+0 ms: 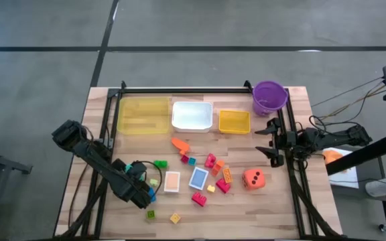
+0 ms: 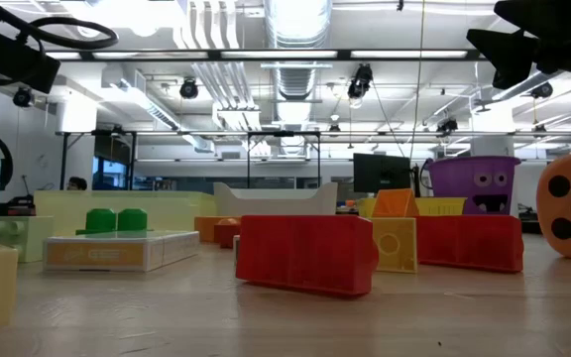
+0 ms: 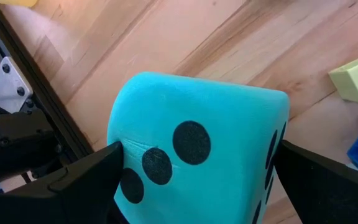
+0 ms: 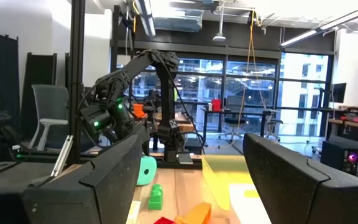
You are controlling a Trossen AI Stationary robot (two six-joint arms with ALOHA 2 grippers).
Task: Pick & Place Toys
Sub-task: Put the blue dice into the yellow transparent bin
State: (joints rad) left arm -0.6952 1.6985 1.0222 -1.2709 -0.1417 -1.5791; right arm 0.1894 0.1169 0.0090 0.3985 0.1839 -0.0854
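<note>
On the wooden table (image 3: 229, 43), a teal die (image 3: 197, 155) shows black dots.

Trays (image 1: 191, 116) in a row at the table's (image 1: 273, 207) far edge — bucket (image 1: 269, 97) right of them, blocks (image 1: 210, 175) in front.

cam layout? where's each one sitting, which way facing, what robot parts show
High: overhead, straight down on the table; both arms show.
Low: table height, level across toys to the room; arm parts at the top corners.
Left wrist: down on the teal die between the left gripper fingers.
Right wrist: the open right gripper faces across the table.
Shared: high and low both show the orange die.
</note>
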